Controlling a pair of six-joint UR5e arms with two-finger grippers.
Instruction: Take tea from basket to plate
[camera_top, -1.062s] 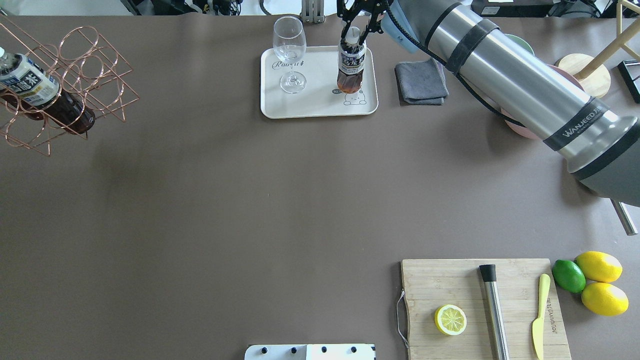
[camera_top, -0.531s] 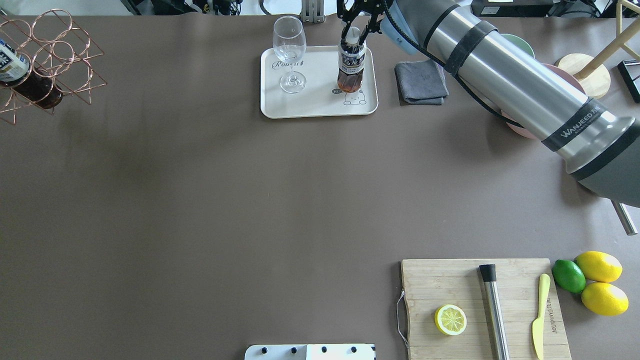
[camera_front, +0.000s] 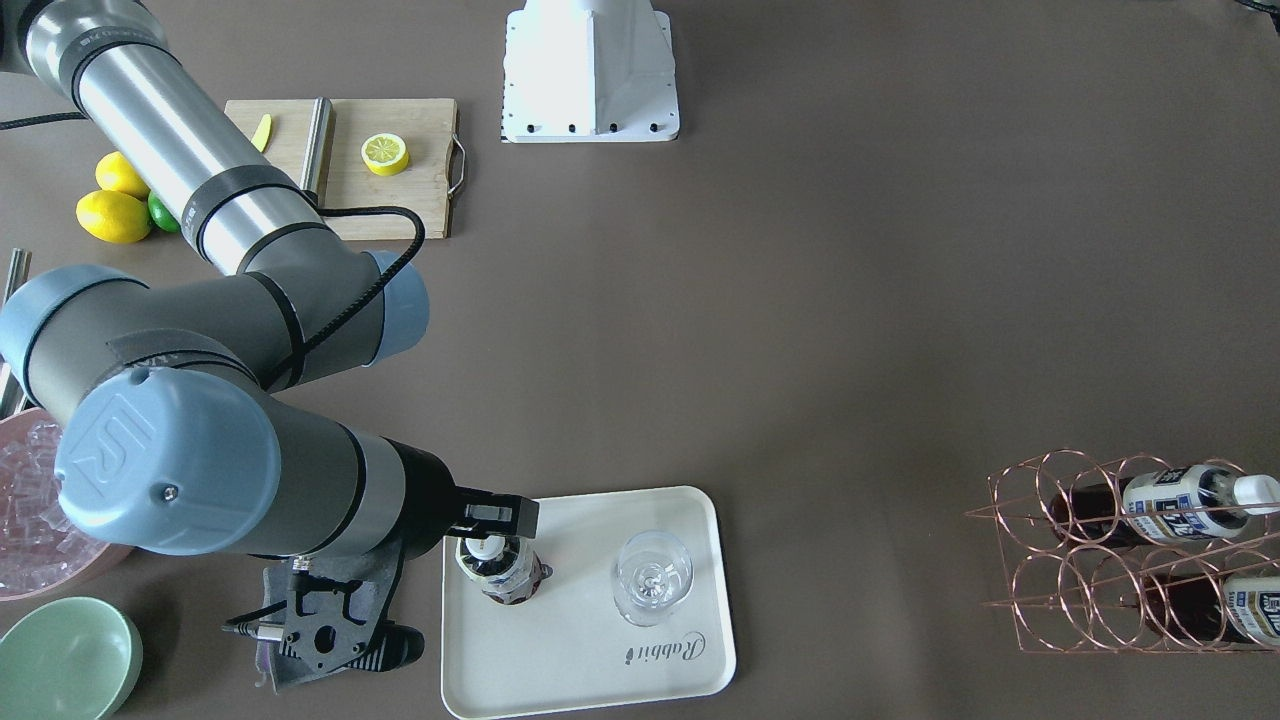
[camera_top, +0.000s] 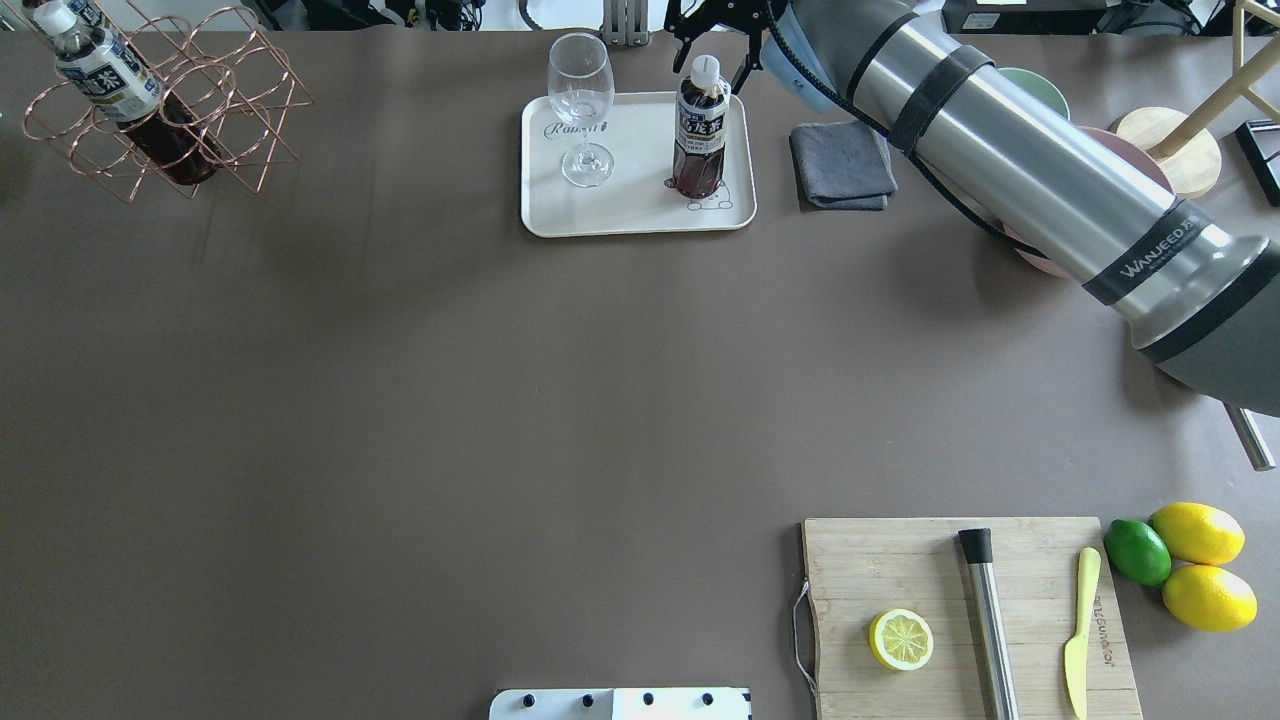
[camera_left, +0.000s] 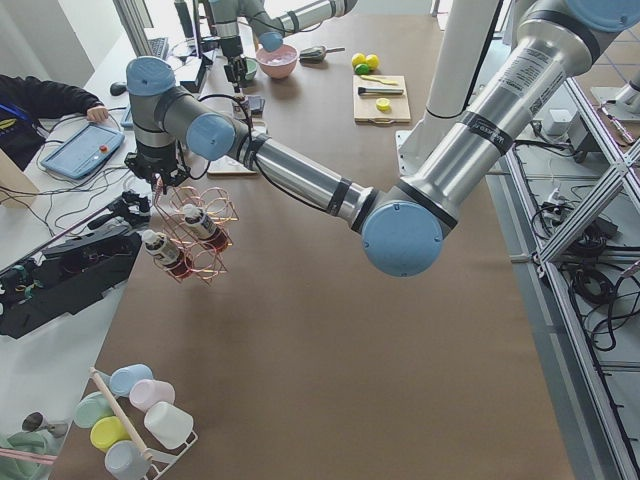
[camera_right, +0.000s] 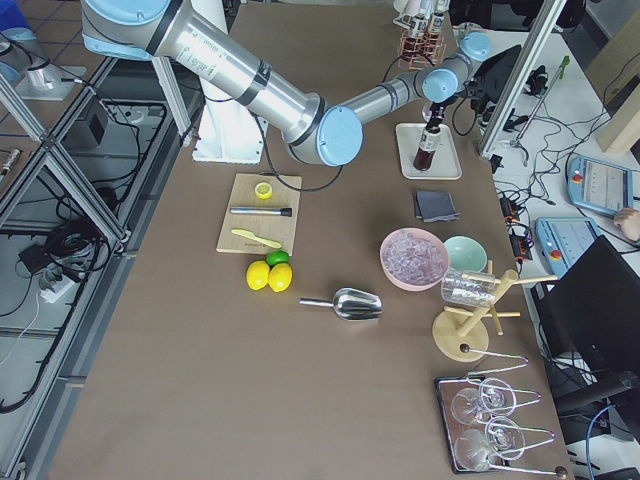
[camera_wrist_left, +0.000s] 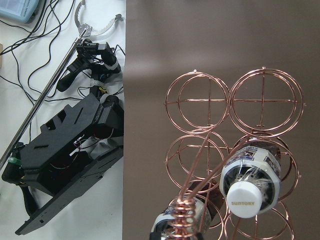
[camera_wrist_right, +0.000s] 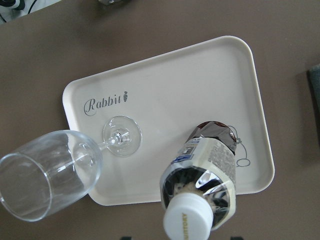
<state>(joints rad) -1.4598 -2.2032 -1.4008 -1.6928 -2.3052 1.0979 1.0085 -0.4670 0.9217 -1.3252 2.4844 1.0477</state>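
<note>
One tea bottle (camera_top: 700, 130) stands upright on the cream plate (camera_top: 640, 215), next to its bear drawing. My right gripper (camera_top: 716, 35) is open just above the bottle's white cap and does not touch it; the right wrist view looks down on the bottle (camera_wrist_right: 205, 170). The copper wire basket (camera_top: 240, 100) sits at the far left and holds two more tea bottles (camera_front: 1170, 505). My left gripper (camera_left: 163, 178) is at the basket's top end. Only the left side view shows it, but it is shut, holding the basket.
An empty wine glass (camera_top: 580, 100) stands on the plate left of the bottle. A grey cloth (camera_top: 842, 165) lies right of the plate. A pink ice bowl (camera_front: 30, 520) and a green bowl (camera_front: 65, 655) sit beyond. The cutting board (camera_top: 960, 610), lemons and lime are near right.
My right gripper has let go of the bottle and risen off it; the bottle now stands free and upright. The basket has moved up and then right at the far left of the overhead view.
</note>
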